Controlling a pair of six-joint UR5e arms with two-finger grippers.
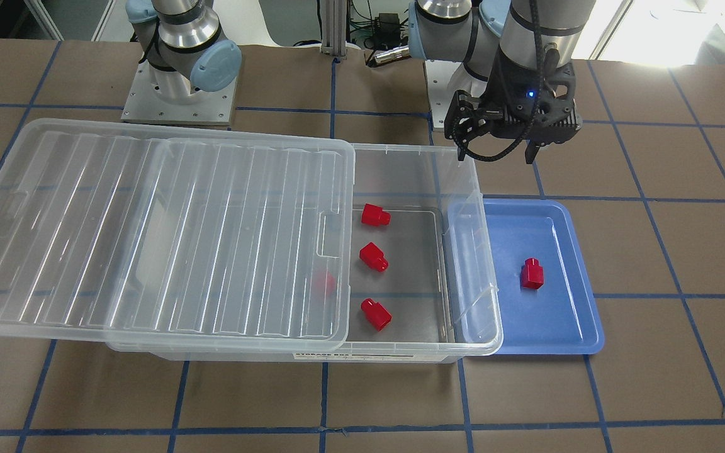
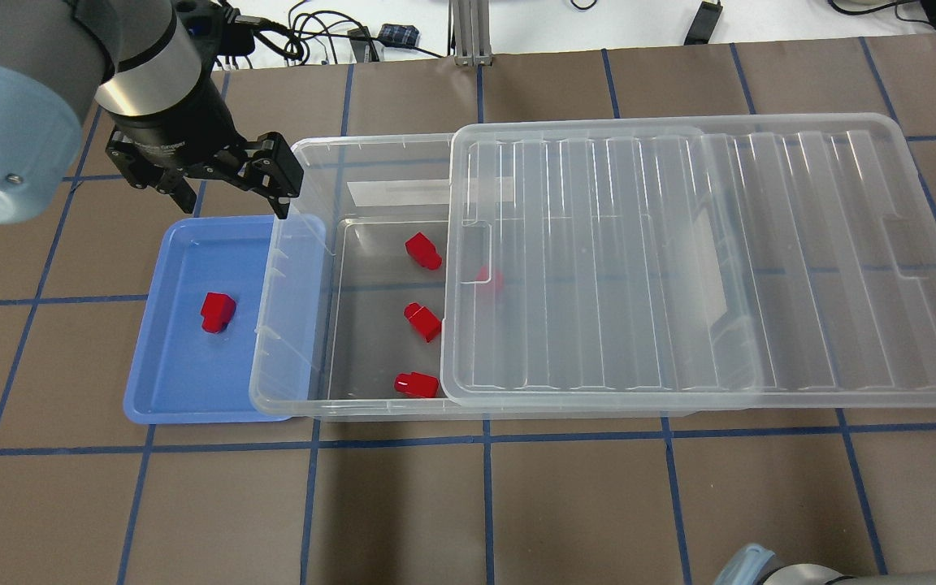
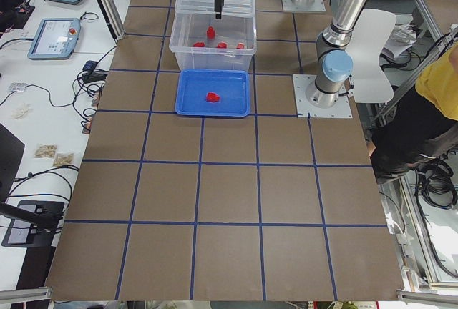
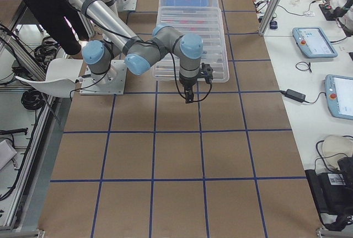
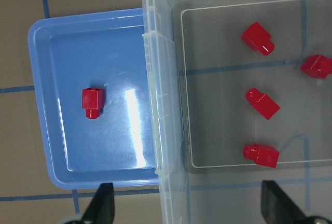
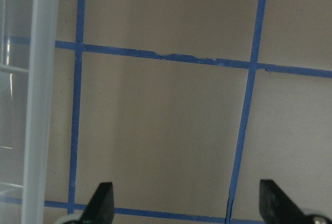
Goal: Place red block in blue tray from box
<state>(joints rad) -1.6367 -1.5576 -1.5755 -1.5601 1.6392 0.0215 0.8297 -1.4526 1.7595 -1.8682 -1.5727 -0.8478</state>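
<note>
One red block point(image 1: 532, 274) lies in the blue tray point(image 1: 551, 327), which sits against the open end of the clear box point(image 1: 472, 251). It also shows in the overhead view point(image 2: 217, 312) and the left wrist view point(image 5: 93, 102). Three more red blocks point(image 1: 375, 215) point(image 1: 373, 257) point(image 1: 376, 314) lie in the box's uncovered part, and one point(image 1: 323, 283) shows dimly under the lid. My left gripper point(image 2: 234, 203) is open and empty, hovering above the tray's far edge and the box corner. My right gripper point(image 6: 189, 208) is open and empty over bare table.
The ribbed clear lid point(image 2: 679, 260) is slid sideways and covers most of the box, overhanging its far end. The lid's edge point(image 6: 41, 79) runs along the left of the right wrist view. Brown table with blue tape lines surrounds everything.
</note>
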